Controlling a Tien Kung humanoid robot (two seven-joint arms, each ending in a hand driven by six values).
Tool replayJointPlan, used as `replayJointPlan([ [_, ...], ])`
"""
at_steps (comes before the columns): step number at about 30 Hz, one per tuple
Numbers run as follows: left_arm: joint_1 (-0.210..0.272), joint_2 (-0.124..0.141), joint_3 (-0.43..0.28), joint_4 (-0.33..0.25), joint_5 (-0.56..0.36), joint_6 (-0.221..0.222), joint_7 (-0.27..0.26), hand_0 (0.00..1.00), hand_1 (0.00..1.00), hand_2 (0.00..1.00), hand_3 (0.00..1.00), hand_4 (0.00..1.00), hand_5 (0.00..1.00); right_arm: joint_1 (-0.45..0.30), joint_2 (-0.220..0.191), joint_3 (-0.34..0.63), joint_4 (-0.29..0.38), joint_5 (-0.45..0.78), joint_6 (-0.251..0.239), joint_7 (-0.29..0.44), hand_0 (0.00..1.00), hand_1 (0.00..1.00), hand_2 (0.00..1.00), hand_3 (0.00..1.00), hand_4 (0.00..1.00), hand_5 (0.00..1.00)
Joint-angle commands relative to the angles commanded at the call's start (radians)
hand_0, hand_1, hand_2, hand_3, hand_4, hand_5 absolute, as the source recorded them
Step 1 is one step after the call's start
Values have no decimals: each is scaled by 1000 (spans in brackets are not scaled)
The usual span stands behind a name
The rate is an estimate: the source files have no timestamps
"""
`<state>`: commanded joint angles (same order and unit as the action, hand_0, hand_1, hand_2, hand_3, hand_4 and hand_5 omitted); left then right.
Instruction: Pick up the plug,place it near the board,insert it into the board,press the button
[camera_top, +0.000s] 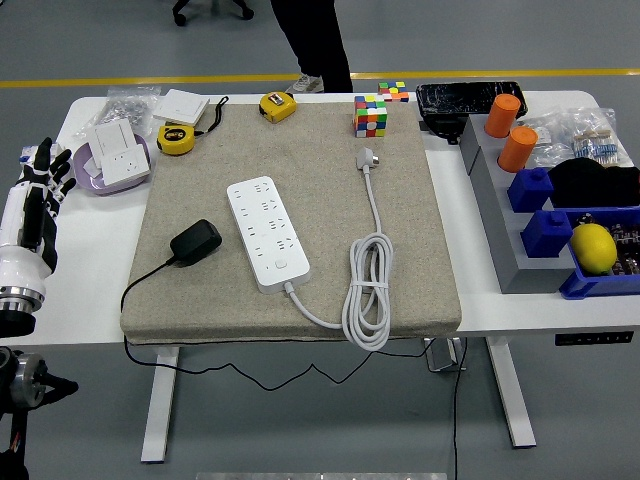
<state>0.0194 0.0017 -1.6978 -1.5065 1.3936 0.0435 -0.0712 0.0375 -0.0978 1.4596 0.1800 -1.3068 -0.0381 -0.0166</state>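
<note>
The black plug lies on the grey mat, just beside the white power board on its left and not in any socket; its cord trails off the mat's near-left edge. The left hand hovers at the surface's far-left edge, fingers spread, holding nothing. Whichever stage this is, a grasp should take the plug's body from above — not the cord. Nothing blocks that reach; the purple tray and yellow tape measure sit farther back — the coiled white cable lies right of the board.
</note>
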Motion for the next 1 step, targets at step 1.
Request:
replayJointPlan([
  [1, 0, 0, 0, 0, 3, -5, 2, 939, 998, 981, 998, 998, 998, 0, 0, 1, 0, -1, 0, -1, 841, 771, 764, 785, 998, 883],
])
